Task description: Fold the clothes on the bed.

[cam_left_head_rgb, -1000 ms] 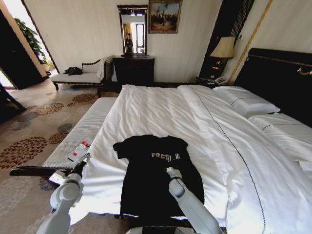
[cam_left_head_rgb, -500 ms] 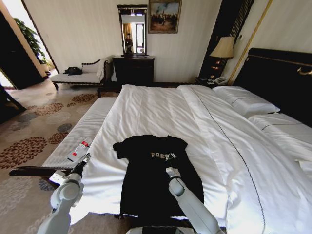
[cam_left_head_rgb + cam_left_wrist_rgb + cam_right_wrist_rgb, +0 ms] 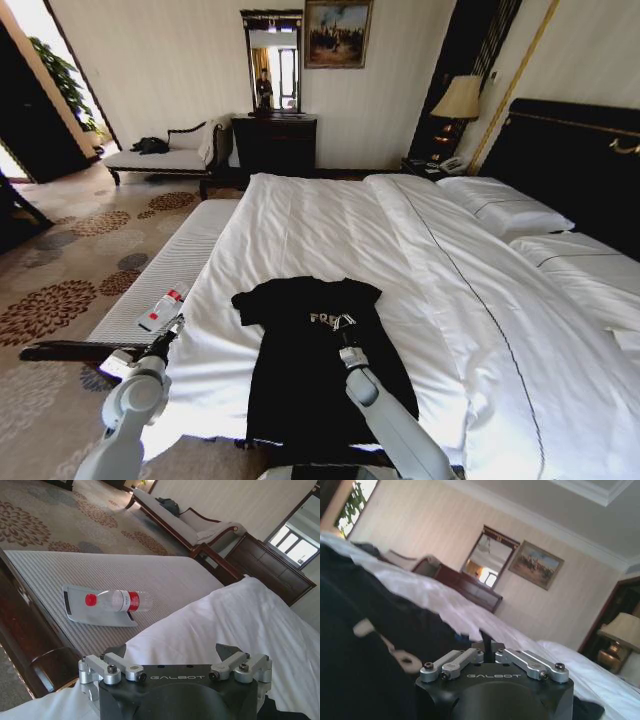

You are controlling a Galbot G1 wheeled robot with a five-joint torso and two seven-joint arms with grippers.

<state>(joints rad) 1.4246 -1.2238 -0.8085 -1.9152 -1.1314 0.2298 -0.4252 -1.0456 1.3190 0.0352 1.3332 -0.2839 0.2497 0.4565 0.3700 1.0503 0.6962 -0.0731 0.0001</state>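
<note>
The black T-shirt (image 3: 320, 360) lies flat on the white duvet (image 3: 330, 230) at the foot of the bed (image 3: 560, 160), chest up. Its white letters are partly covered by the right gripper (image 3: 345, 325), so I cannot read the whole word. This gripper moves above the shirt with its jaws together. The left gripper (image 3: 172, 332) hangs beside the bed edge, jaws apart. Near it, on the striped bench (image 3: 170, 265), a water bottle (image 3: 116, 600) with red cap and red label lies on a grey tray (image 3: 97, 616). "GALBOT" is written on both grippers
</note>
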